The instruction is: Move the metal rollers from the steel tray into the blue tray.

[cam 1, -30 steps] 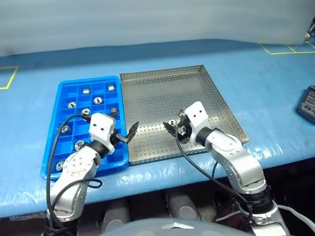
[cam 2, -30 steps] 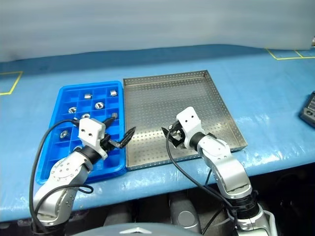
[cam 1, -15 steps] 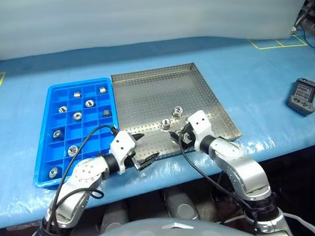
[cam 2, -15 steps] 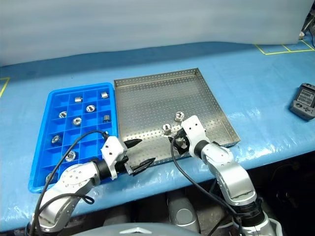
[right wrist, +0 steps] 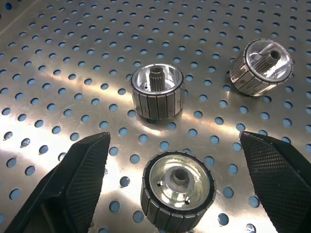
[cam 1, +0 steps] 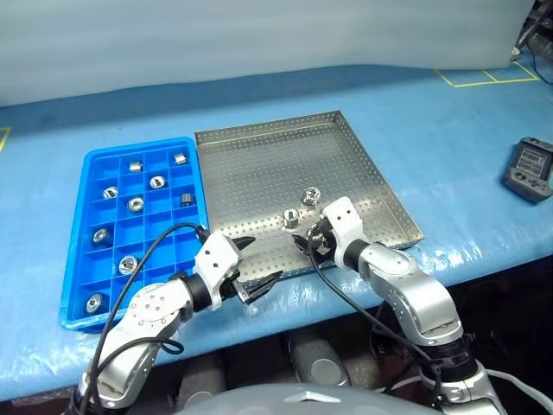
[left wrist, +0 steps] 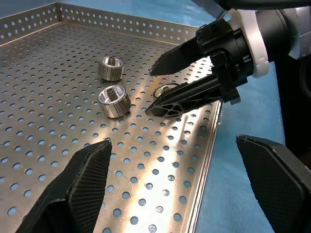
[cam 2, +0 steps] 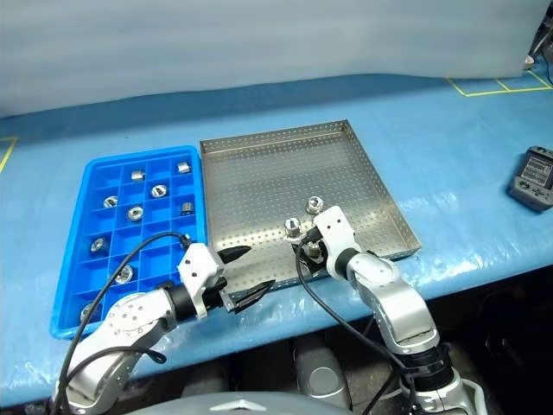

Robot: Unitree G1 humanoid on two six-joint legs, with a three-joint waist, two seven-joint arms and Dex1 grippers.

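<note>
The steel tray point(cam 1: 259, 164) lies mid-table with the blue tray point(cam 1: 78, 259) against its left side. Three metal rollers remain near the steel tray's front: two free ones point(cam 1: 310, 196) point(cam 1: 291, 217) and a third point(right wrist: 178, 191) standing on end between the wide-apart fingers of my open right gripper point(cam 1: 305, 243), which hangs low over it without touching. My open left gripper point(cam 1: 261, 259) hovers empty over the steel tray's front rim and points toward the right gripper's fingers point(left wrist: 184, 99). Several rollers point(cam 1: 136, 204) sit in the blue tray's compartments.
A dark handheld device point(cam 1: 529, 169) lies on the blue-covered table at the far right. Yellow tape marks point(cam 1: 484, 78) run along the back right. The table's front edge lies nearer to me than both grippers.
The camera shifted. My left gripper drew back from the blue tray's right edge to the steel tray's front rim, then stayed still. My right gripper sank lower over the front roller.
</note>
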